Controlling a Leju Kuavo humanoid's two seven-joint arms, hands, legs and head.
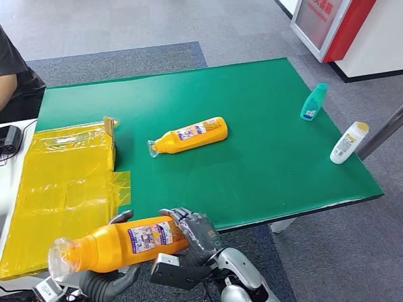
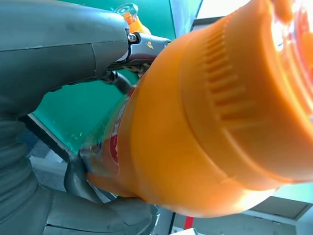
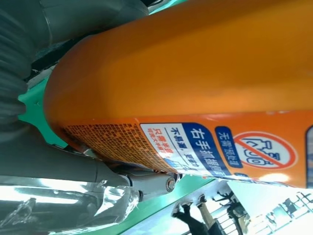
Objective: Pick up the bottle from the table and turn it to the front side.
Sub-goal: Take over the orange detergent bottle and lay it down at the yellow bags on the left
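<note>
I hold an orange bottle (image 1: 119,242) with a clear cap and a printed label, lying sideways in the air just in front of the green table's (image 1: 266,170) near edge, cap to the left. My left hand (image 1: 108,282) grips it from below near the shoulder, one finger over the top. My right hand (image 1: 198,234) wraps round its base. In the left wrist view the ribbed shoulder of the bottle (image 2: 207,132) looms close beside the left hand (image 2: 55,49). The right wrist view shows the bottle's label side (image 3: 184,73) against the right hand (image 3: 44,161).
A second orange bottle (image 1: 190,135) lies on its side mid-table. A teal bottle (image 1: 313,102) and a white bottle (image 1: 349,142) lie near the right edge. A box wrapped in yellow tape covers the left end. A person (image 1: 14,75) sits at the far left.
</note>
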